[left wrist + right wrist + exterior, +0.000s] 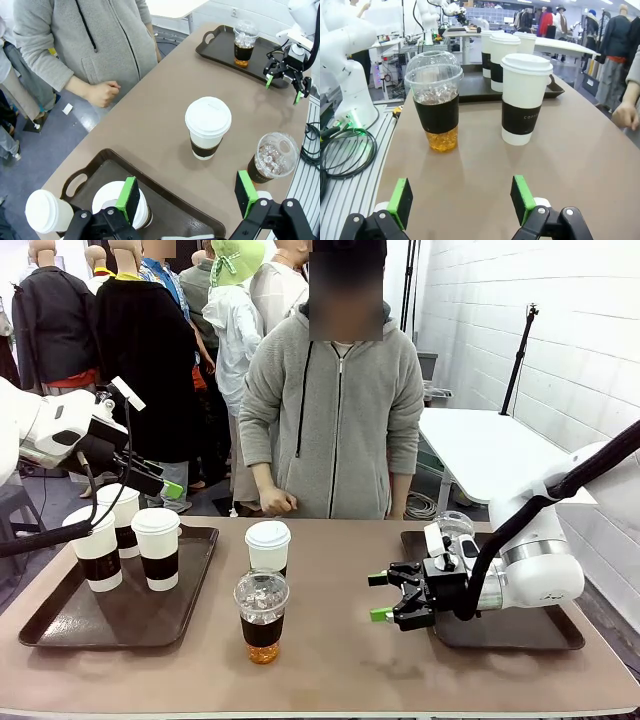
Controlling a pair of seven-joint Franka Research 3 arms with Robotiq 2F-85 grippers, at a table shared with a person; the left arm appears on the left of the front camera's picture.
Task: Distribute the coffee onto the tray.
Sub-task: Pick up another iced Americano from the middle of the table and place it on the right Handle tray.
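Right gripper [378, 597] spread wide, empty, low over brown table [330, 660], aimed at paper cup [268, 545] and iced coffee [262, 615] mid-table, likely next pickup; left gripper [187, 196] also agape above left tray [60, 625] bearing three sleeved cups [157, 548]; second iced coffee [244, 42] on right tray [520, 630]; hooded person [335, 410] waits opposite.

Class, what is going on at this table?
Coffee is being sorted onto two trays. Three white paper cups stand on the left tray and one iced coffee on the right tray. One white cup and one iced cup stand on the table. The right gripper, open, points at them; the left gripper hovers open above its tray. The person stands by.
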